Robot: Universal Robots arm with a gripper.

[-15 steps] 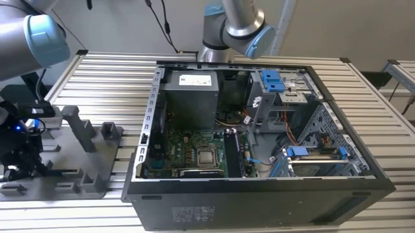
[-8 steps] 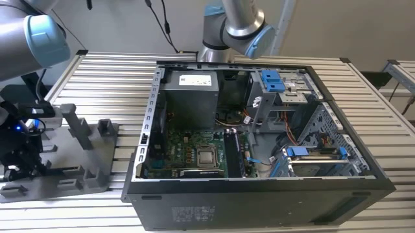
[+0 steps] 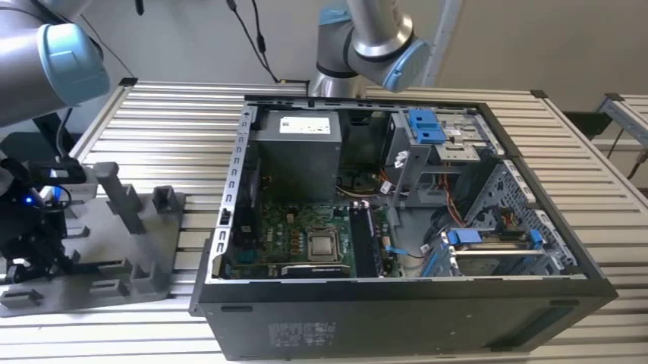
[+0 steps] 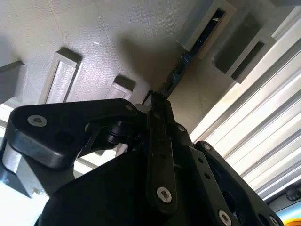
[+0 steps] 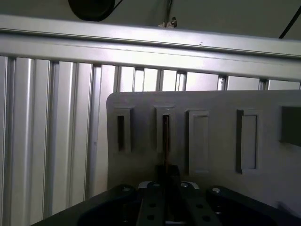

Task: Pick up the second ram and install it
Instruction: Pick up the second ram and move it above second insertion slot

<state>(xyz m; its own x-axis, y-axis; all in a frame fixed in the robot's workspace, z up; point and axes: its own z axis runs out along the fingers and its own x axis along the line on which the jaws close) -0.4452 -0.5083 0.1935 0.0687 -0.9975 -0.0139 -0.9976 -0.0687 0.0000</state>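
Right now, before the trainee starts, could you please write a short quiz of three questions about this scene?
1. True or false: the hand is above the open computer case.
2. In the exterior view, the grey tray lies at: A) the view's left; B) the view's right; C) the centre.
3. Fill in: the second ram stands in a ___ of the tray.
Key: 1 false; 2 A; 3 slot.
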